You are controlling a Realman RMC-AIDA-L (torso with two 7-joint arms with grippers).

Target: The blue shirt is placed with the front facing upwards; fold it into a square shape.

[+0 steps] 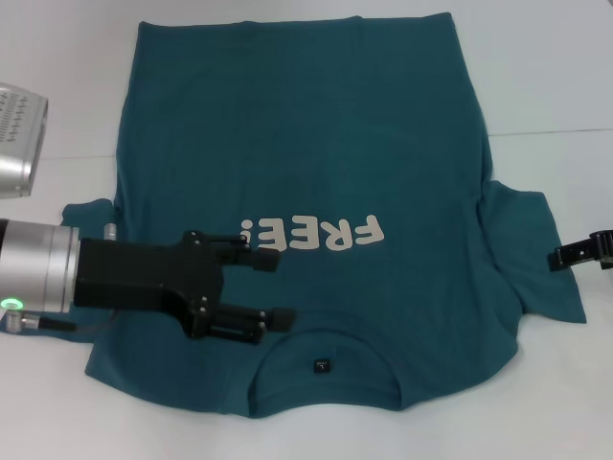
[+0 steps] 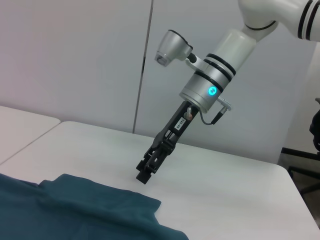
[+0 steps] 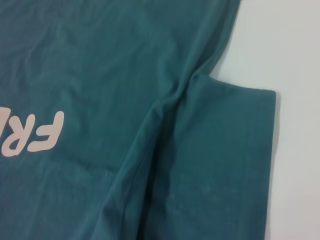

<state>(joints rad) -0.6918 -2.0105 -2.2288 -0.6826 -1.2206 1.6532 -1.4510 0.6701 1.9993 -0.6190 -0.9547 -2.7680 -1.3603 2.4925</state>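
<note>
Lying flat and front-up on the white table point(image 1: 556, 86), the blue shirt point(image 1: 306, 144) has its collar at the near edge and its hem at the far side. The left gripper point(image 1: 278, 287) hovers over the shirt's left chest beside the lettering, its two fingers spread apart. The right gripper point(image 1: 560, 256) sits just beside the right sleeve; whether it is open cannot be told
</note>
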